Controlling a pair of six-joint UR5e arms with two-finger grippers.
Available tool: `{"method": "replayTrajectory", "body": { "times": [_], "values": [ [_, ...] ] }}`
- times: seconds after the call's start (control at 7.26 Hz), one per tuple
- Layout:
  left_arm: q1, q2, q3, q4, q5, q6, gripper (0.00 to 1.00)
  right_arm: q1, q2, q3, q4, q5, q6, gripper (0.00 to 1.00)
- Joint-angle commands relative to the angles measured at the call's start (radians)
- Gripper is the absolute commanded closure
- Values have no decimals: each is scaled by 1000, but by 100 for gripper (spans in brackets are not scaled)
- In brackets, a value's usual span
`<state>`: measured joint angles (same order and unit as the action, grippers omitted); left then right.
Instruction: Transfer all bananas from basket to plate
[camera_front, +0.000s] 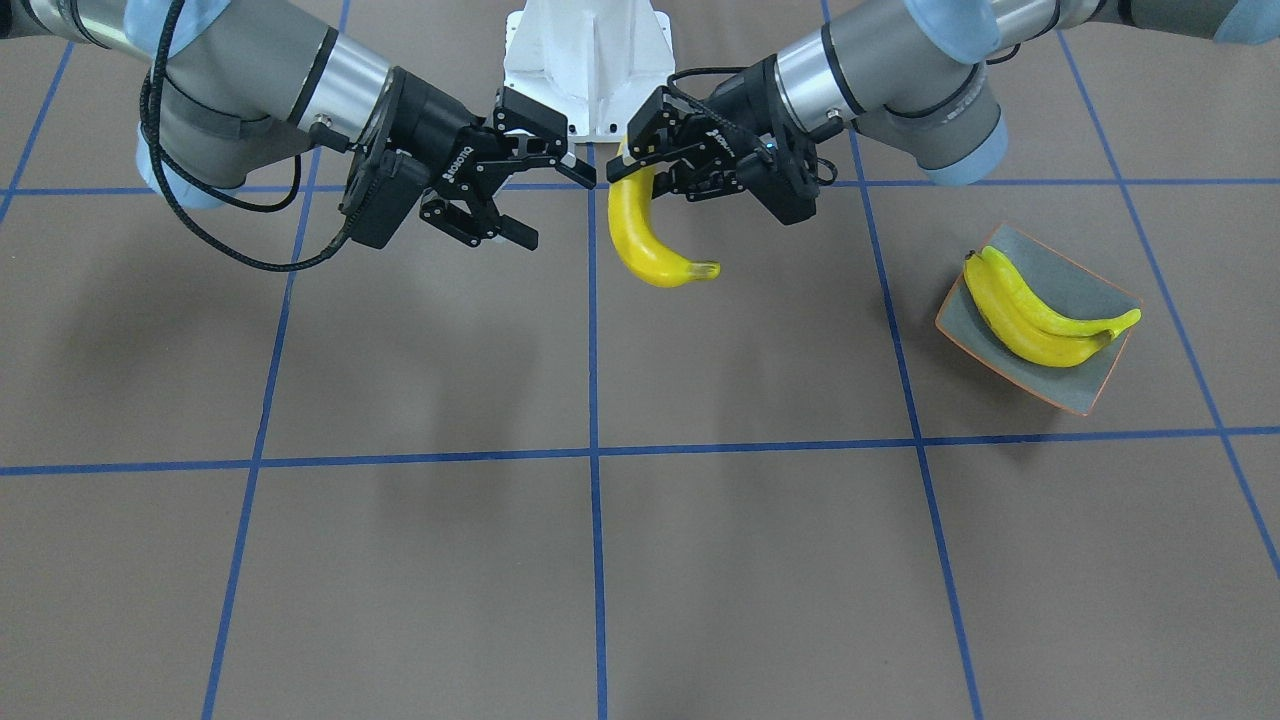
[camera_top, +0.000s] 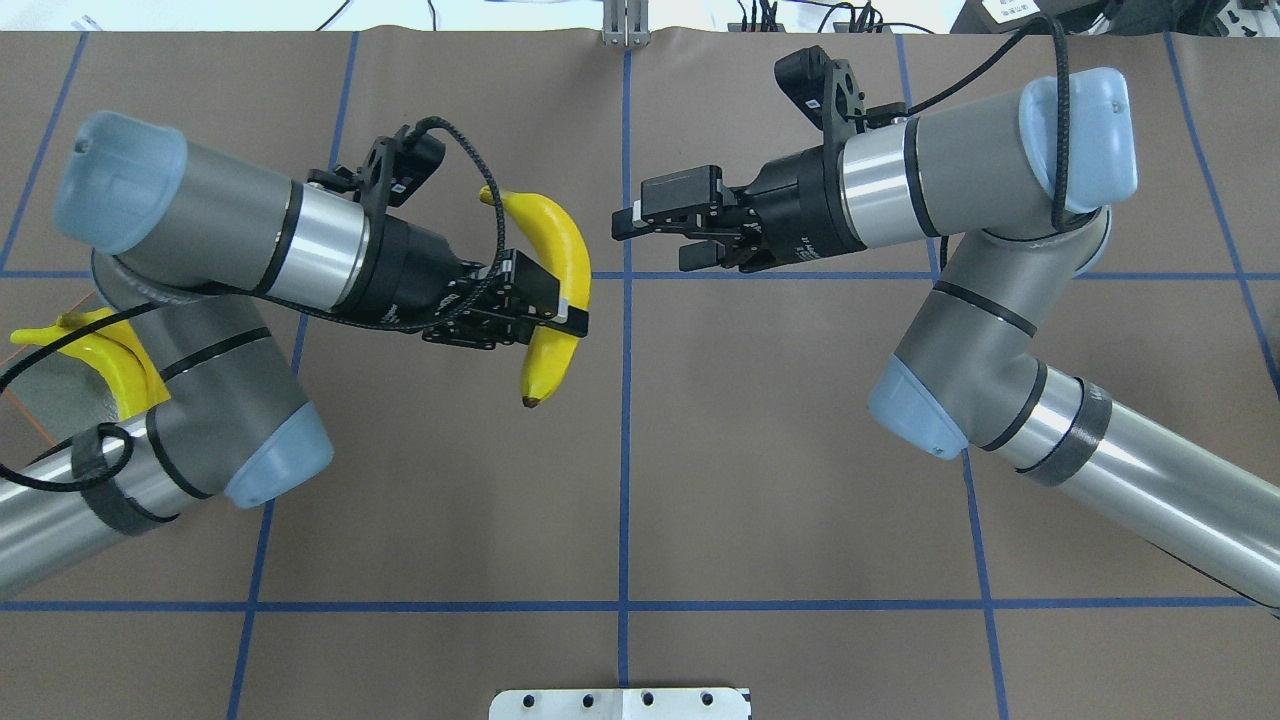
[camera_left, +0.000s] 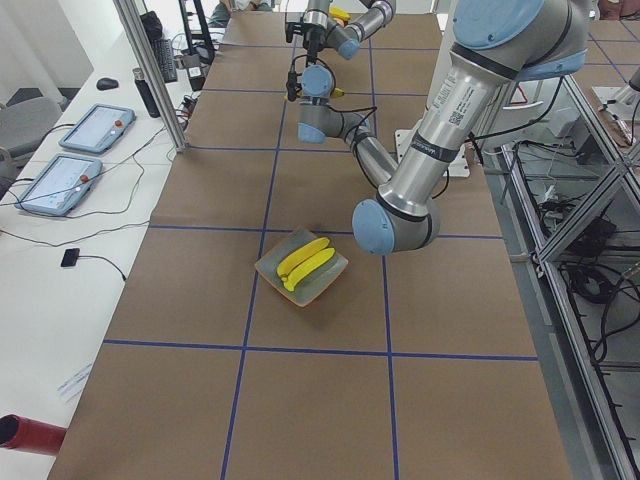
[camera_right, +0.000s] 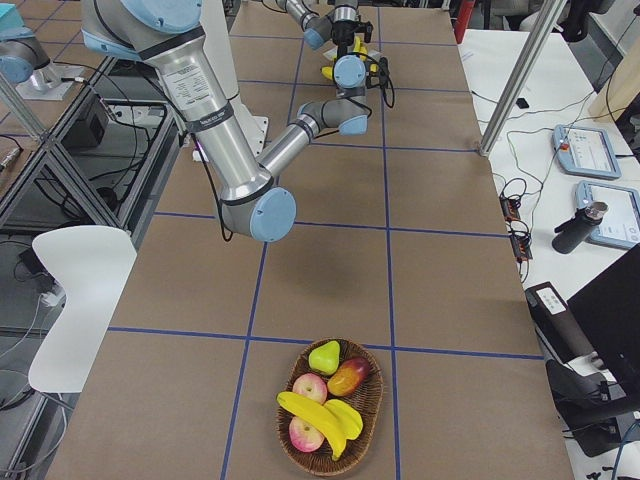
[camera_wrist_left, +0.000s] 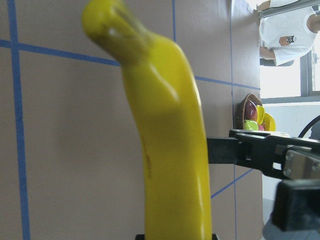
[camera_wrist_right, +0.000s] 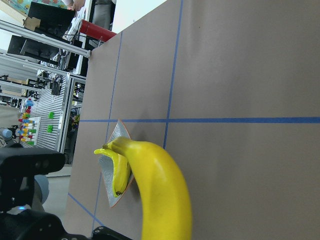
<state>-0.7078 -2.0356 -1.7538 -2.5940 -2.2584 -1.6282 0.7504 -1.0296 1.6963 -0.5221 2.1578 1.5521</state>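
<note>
Step in hand: carrying a banana to the plate. The left gripper, top centre of the front view, is clamped on one bright yellow, glossy, curved banana held clear of the table. The right gripper beside it has its jaws apart and is empty.

The small square grey-green plate with orange rim, at right, holds two bananas. The brown woven basket, bottom of the right side view, appears to hold two more.

Next move, as judged: swing over the plate, lower, and release beside the pair.

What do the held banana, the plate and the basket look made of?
The held banana looks plastic: glossy, uniformly yellow, sharp highlights. The plate could be ceramic or melamine: smooth grey-green, thin orange rim. The basket looks like wicker: brown woven strands.
</note>
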Motion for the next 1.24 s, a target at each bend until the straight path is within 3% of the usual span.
{"method": "replayTrajectory", "body": {
  "times": [0.0,0.28,0.69,0.96,1.1],
  "values": [
    [-27,247,-82,2,60,-45,100,32,-79,2,7,-41,0,0],
    [-94,438,-102,5,62,-88,100,32,-125,-1,5,-113,3,0],
    [-192,609,-90,14,68,-91,100,35,-205,6,5,-183,-10,0],
    [-185,597,-69,81,120,-126,100,35,-228,31,5,-184,-10,0],
    [-183,525,-46,150,123,-125,100,35,-250,45,5,-184,-10,0]
  ]
}}
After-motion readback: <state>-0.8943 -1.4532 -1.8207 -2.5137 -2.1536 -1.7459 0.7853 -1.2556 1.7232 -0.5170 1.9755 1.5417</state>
